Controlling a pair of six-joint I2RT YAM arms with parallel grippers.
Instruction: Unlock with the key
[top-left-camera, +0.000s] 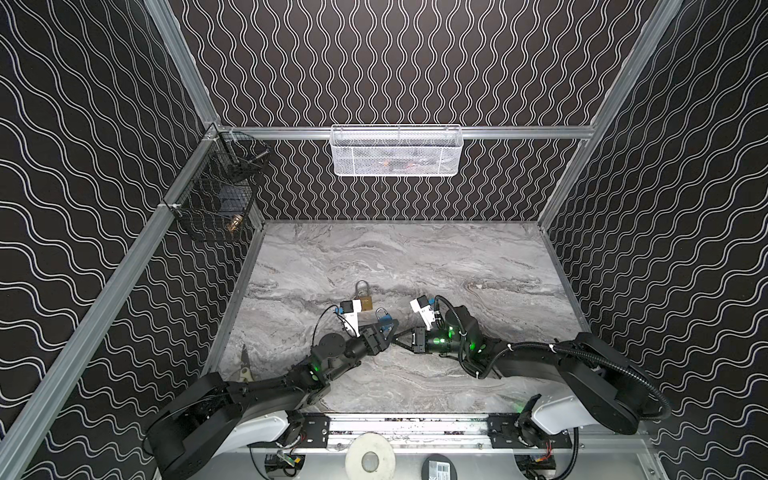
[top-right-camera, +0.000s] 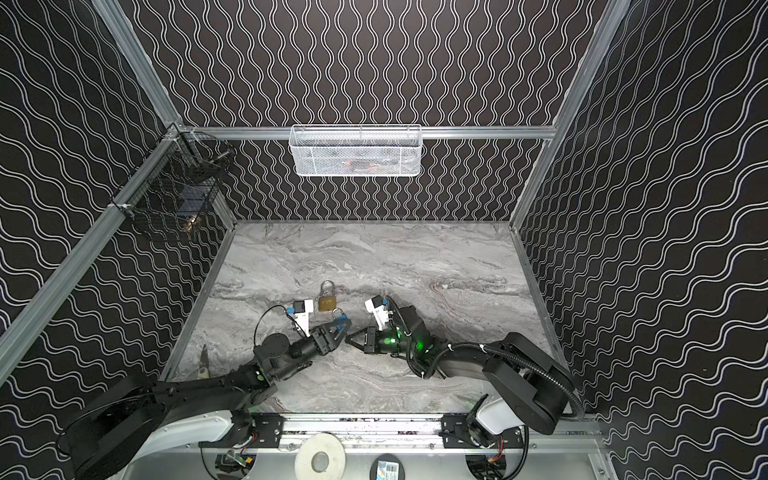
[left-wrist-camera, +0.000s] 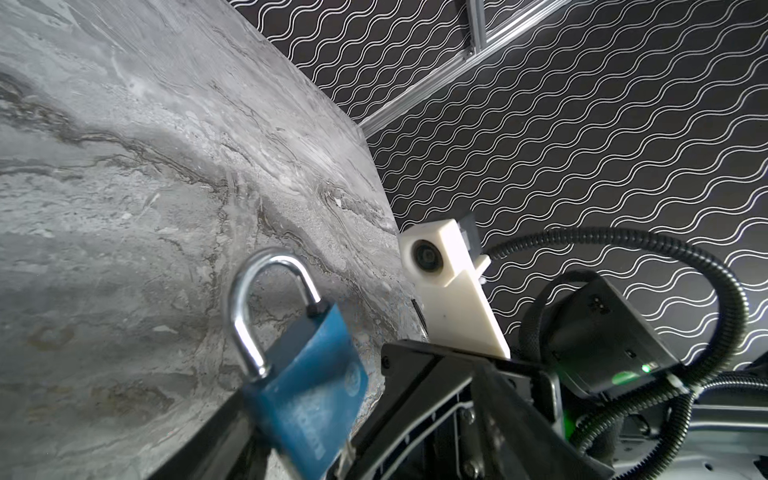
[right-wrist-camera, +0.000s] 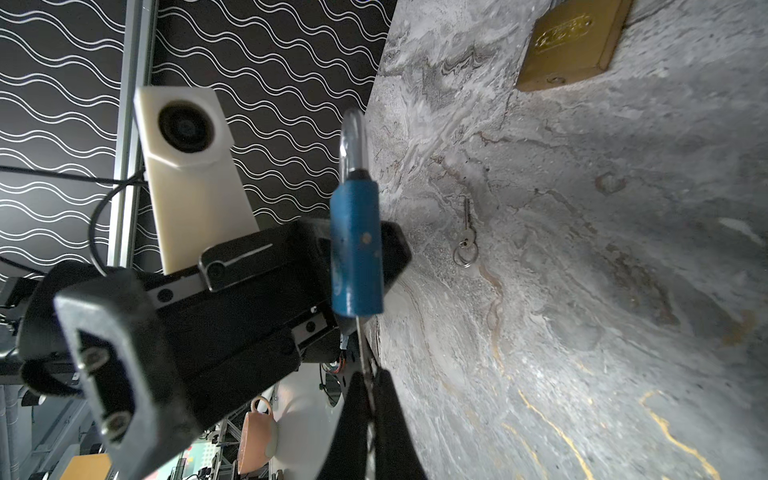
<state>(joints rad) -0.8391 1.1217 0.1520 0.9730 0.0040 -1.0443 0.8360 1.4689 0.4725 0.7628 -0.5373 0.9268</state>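
Key (right-wrist-camera: 360, 336) seated in the blue padlock (right-wrist-camera: 356, 249), held above the near middle of the desk (top-left-camera: 457, 270).
The right end effector (right-wrist-camera: 368, 380) clenches the key, ready to turn it; the left end effector (top-left-camera: 386, 323) brackets the padlock, apparently to steady it, though I cannot tell whether it grips.

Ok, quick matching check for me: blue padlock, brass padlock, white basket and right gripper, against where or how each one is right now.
Things:
1 blue padlock
2 brass padlock
3 white basket
4 right gripper

States:
a hangs on the back rail
b shut on the key
c lies flat on the table
d raised off the table, key in its underside

Pairs: 1-d, 2-c, 3-a, 4-b
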